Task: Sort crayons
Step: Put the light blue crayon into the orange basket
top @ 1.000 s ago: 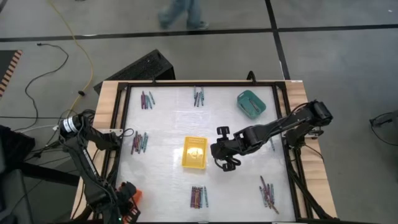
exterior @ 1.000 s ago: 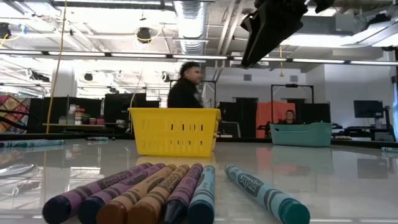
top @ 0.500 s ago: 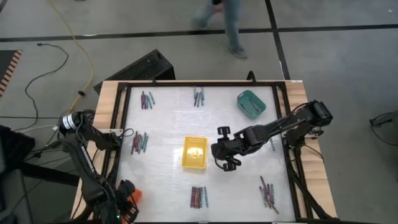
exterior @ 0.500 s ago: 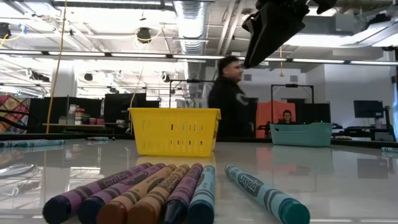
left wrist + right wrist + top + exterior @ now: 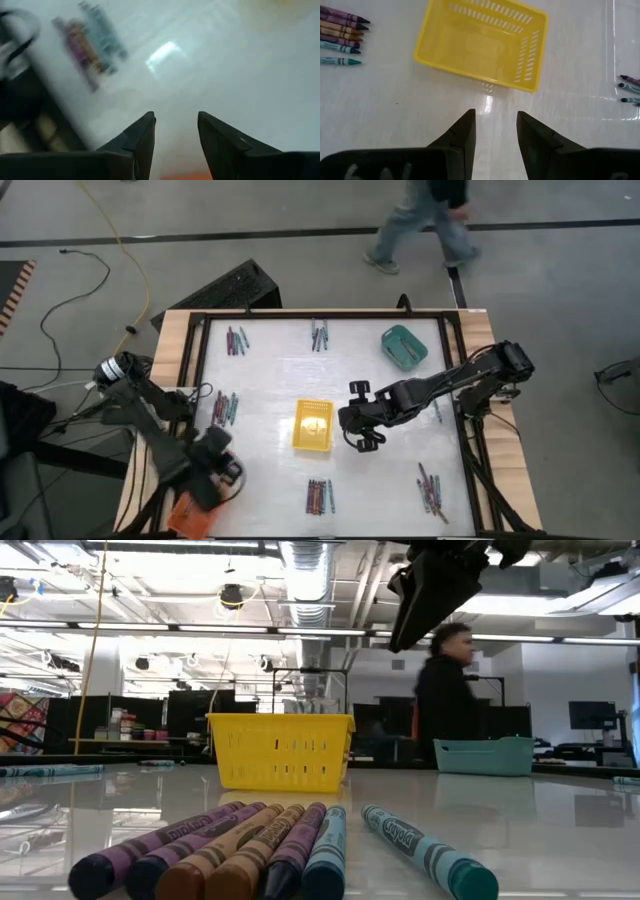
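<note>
High view | right gripper (image 5: 362, 442) parted beside yellow tray (image 5: 313, 425) | left gripper (image 5: 224, 476) parted | teal tray (image 5: 403, 346) far

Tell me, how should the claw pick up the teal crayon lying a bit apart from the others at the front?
Probably from straight above, pinching the teal crayon across the middle of its wrapped barrel. It lies flat on the table, with a gap beside it, so the fingers would fit on both sides. The right claw, open, hangs beside the yellow basket.
</note>
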You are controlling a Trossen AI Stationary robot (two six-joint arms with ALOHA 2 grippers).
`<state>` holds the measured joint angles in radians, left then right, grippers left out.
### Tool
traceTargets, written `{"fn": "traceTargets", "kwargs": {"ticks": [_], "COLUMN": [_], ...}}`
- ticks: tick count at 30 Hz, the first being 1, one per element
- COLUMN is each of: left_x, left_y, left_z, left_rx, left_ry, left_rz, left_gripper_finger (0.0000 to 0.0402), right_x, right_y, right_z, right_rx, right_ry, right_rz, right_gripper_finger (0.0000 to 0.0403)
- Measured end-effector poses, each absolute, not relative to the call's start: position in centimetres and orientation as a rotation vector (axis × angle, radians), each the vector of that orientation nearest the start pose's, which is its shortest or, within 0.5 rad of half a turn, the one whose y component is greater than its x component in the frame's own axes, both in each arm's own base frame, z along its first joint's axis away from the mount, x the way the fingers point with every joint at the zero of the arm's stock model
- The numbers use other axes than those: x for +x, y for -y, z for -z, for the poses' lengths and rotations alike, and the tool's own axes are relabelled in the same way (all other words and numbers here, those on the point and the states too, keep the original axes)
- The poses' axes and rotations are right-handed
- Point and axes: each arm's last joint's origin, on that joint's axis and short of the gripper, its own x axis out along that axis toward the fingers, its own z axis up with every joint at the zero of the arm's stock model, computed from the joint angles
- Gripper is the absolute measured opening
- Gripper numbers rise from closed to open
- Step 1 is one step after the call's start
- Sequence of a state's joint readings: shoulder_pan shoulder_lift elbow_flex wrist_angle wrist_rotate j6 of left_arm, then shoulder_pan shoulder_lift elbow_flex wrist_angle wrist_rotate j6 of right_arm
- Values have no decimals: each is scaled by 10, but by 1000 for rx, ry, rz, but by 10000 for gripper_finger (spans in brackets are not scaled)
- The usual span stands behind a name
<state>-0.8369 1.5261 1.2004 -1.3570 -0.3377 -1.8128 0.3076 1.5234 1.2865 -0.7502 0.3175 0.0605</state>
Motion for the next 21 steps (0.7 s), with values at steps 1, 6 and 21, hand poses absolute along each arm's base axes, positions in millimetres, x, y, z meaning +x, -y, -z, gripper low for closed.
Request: {"fn": "traceTargets", "kwargs": {"ticks": [1, 6, 21], "left_x": [180, 194, 166], "left_y": [170, 131, 56], "left_z": [-247, -224, -183], "left_rx": [-544, -464, -736], "left_ry": [-1132, -1212, -1118], "left_rz": [-877, -979, -1008], "left_gripper_finger": [139, 139, 139], "right_x": [301, 301, 300], "right_y": [-85, -85, -86], "right_z": [-289, -289, -289], "right_rx": [-245, -243, -266], "right_ry": [-937, -936, -939], "right_rz": [41, 42, 28], "right_gripper_finger": [136, 136, 136]}}
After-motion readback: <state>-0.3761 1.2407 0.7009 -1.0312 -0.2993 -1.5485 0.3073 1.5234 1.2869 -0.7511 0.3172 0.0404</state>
